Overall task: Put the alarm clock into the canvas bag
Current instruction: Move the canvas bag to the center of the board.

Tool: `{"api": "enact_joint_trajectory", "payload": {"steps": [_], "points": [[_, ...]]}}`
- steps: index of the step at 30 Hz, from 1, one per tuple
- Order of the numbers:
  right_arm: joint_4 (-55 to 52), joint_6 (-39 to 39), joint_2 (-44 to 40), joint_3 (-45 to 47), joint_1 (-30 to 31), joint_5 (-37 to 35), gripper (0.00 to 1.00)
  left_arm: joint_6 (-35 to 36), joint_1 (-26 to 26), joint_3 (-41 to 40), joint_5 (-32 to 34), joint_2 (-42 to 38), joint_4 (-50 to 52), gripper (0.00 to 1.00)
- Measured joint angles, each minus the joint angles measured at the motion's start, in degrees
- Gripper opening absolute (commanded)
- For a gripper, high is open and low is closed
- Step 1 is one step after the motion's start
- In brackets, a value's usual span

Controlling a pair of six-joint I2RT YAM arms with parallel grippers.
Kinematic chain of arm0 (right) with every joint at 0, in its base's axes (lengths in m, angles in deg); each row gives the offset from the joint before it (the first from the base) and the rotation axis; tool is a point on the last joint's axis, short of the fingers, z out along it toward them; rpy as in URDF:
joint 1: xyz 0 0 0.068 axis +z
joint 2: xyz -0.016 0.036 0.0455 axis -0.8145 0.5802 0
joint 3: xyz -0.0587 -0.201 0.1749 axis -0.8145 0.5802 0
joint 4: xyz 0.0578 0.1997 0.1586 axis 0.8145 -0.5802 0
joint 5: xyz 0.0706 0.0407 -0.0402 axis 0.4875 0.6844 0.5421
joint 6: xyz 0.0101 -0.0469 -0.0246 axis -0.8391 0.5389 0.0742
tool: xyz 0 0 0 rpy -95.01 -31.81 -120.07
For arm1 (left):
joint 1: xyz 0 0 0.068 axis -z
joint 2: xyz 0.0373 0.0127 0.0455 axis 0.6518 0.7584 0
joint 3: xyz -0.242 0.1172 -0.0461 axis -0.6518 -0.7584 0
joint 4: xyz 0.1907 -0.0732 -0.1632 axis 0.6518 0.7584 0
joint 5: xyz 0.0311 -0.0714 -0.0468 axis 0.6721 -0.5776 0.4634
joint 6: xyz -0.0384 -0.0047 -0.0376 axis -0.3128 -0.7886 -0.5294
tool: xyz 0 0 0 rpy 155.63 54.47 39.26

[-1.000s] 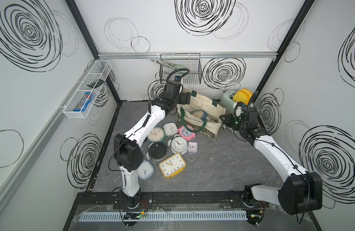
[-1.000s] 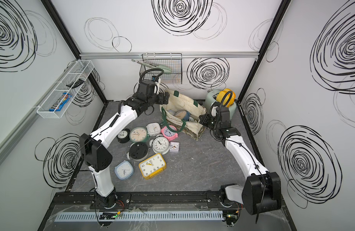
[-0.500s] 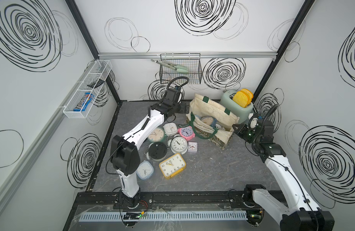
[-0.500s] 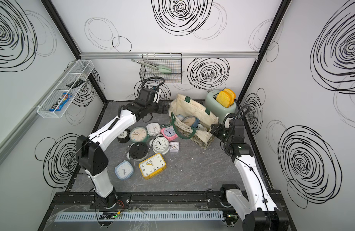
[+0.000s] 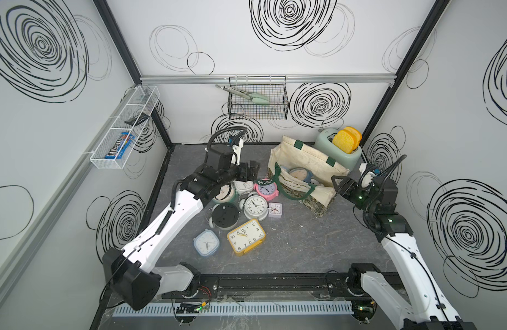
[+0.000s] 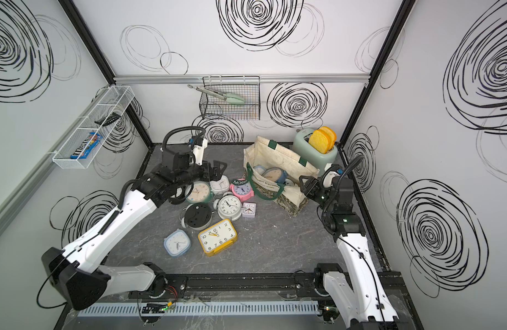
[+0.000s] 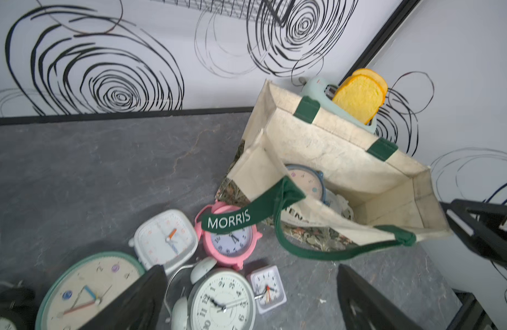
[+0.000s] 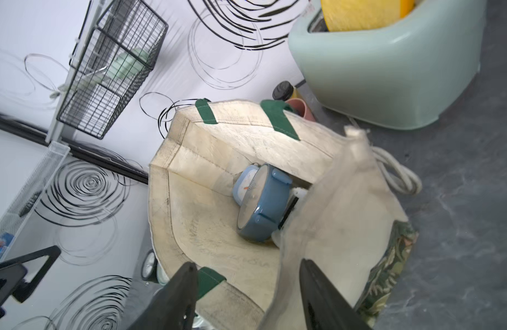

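Both top views are changed from a second ago: the canvas bag (image 5: 306,164) is shifted toward the right of the frame and rests on the grey table (image 5: 303,243), just below-left of the mint toaster (image 5: 325,143). The right gripper (image 5: 339,185) has been drawn back to the bag's right end. Its jaws, clamped earlier, are now parted — in the right wrist view loose rim cloth is seen between them, not pinched. The left gripper (image 5: 251,170) is spread wide and empty, withdrawn from the bag's left rim to above the clock pile (image 5: 255,205) at centre frame. The blue alarm clock (image 8: 263,205) is lodged inside the bag — tilted on edge beside a paler clock (image 8: 245,183). The "MORRIS" handle (image 5: 264,181) is draped over a pink clock (image 5: 266,191).
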Motion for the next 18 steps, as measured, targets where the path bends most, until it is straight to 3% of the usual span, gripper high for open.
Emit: {"api": "enact_joint_trajectory", "payload": {"steps": [5, 12, 18], "points": [[-0.2, 4.1, -1.5, -1.5, 4.4, -1.5, 1.00, -2.4, -0.1, -10.6, -0.3, -12.5, 4.1, 0.96], [-1.4, 9.4, -5.9, -2.6, 18.9, -7.5, 0.97, -8.7, -0.1, -25.4, -3.3, -25.1, 8.6, 0.96], [-4.2, 12.4, -5.5, -2.5, 38.2, -16.1, 0.97, -16.3, 0.0, -36.5, -6.5, -31.3, 7.8, 0.98]]}}
